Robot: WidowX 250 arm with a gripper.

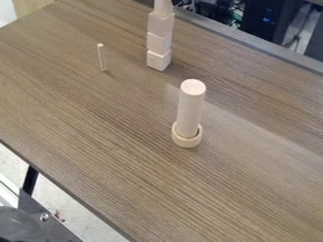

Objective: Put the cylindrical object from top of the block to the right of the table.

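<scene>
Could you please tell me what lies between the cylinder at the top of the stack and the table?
Three blocks, stacked one on another, lie between the cylinder and the table, as the camera view shows.

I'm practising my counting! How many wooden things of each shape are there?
Stacked cubes: 3
Round piece on the stack, top cut off by the view's edge: 1
Thick cylinder: 1
Ring around its foot: 1
Thin stick: 1
Total: 7
</scene>
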